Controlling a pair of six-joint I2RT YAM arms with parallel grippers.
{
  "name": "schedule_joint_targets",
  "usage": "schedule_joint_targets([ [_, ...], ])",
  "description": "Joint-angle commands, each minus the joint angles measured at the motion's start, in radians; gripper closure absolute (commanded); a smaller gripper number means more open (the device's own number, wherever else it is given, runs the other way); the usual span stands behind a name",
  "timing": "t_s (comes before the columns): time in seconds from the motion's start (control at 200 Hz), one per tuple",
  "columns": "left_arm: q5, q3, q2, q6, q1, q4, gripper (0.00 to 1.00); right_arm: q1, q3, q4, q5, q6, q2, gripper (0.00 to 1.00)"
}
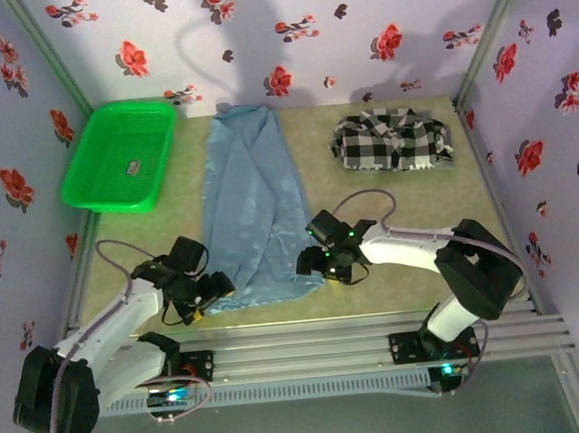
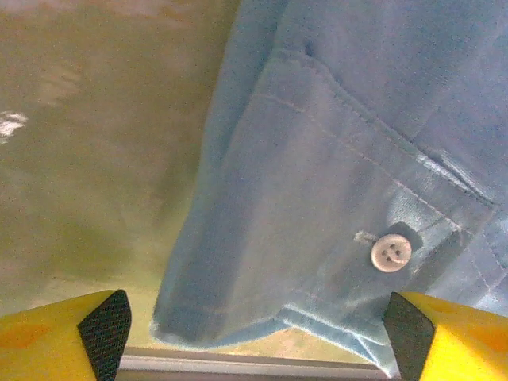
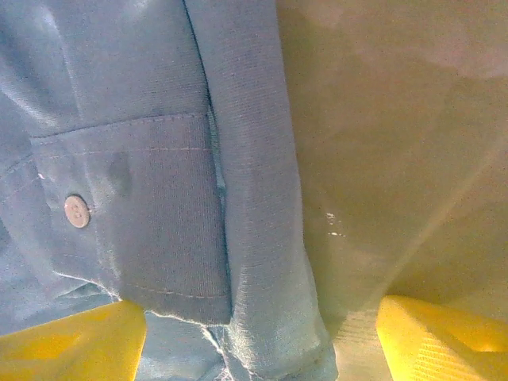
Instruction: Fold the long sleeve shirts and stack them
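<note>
Left gripper (image 2: 258,329) and right gripper (image 3: 262,333) jaws apart: seat the light blue cloth button-up shirt (image 1: 248,200) deep between them, all layers, then pinch.

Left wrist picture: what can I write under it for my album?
The open left hand over the buttoned cuff of the light blue shirt, near the table edge.

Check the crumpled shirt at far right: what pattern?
The crumpled shirt is black-and-white checked, clearest in the top external view.
</note>
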Motion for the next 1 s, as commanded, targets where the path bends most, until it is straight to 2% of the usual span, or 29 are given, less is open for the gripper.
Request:
schedule_joint_targets([
  [0.0, 0.029, -0.024, 0.021, -0.051, -0.013, 0.115, 0.19, -0.003, 0.028, 0.032, -0.007, 0.022, 0.033, 0.22],
  [0.125, 0.046, -0.02, 0.051, -0.045, -0.017, 0.163, 0.34, -0.005, 0.041, 0.054, -0.017, 0.033, 0.05, 0.23],
  [0.275, 0.052, -0.01, 0.065, -0.036, -0.02, 0.158, 0.59, -0.007, 0.078, 0.06, -0.027, 0.03, 0.089, 0.28],
  [0.415, 0.049, -0.033, 0.034, -0.033, -0.02, 0.125, 0.76, -0.012, 0.11, 0.062, -0.05, 0.031, 0.127, 0.66],
  [0.505, 0.043, -0.041, 0.002, -0.027, -0.02, 0.091, 0.83, -0.011, 0.128, 0.049, -0.07, 0.029, 0.135, 0.81],
  [0.57, 0.04, -0.032, -0.027, -0.015, -0.02, 0.059, 0.89, -0.01, 0.128, 0.021, -0.078, 0.024, 0.116, 0.86],
  [0.705, 0.019, -0.006, -0.102, -0.006, -0.02, -0.026, 0.95, 0.0, 0.098, -0.059, -0.079, 0.029, 0.03, 0.97],
  [0.825, 0.019, 0.011, -0.161, -0.009, -0.021, -0.097, 1.0, 0.043, 0.075, -0.128, -0.086, 0.048, -0.039, 1.0],
  [0.995, 0.014, 0.12, -0.235, -0.007, -0.02, -0.22, 1.0, 0.109, 0.062, -0.163, -0.072, 0.112, -0.143, 1.0],
])
